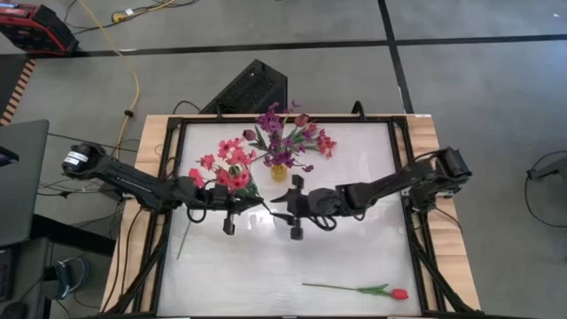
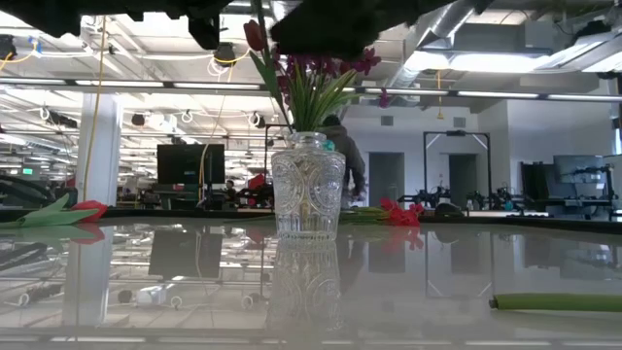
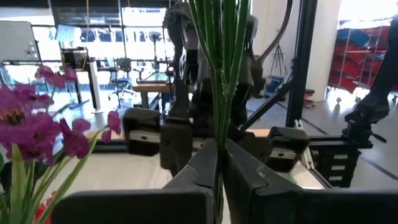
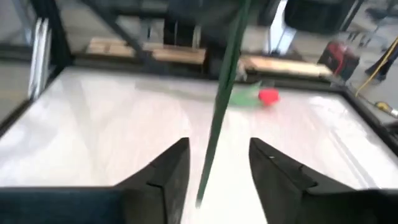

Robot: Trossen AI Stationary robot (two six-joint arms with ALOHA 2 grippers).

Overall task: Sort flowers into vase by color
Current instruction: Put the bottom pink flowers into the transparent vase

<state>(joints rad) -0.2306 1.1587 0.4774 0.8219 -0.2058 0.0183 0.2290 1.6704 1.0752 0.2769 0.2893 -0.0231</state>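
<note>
Green stems are pinched between the closed fingers of the left gripper point(image 1: 229, 218) — a red-pink blossom spray point(image 1: 227, 167) held just above it on the desk point(image 1: 354, 257), its stem tail point(image 1: 185, 237) trailing out below. Facing it from close by, the right gripper point(image 1: 295, 206) stands with fingers spread wide around a thin stem without touching it. The vase point(image 1: 279, 171) of purple blossom sprays point(image 1: 282, 133) sits just beyond both — a single red tulip point(image 1: 398, 293) lies near the front right corner of the desk.
</note>
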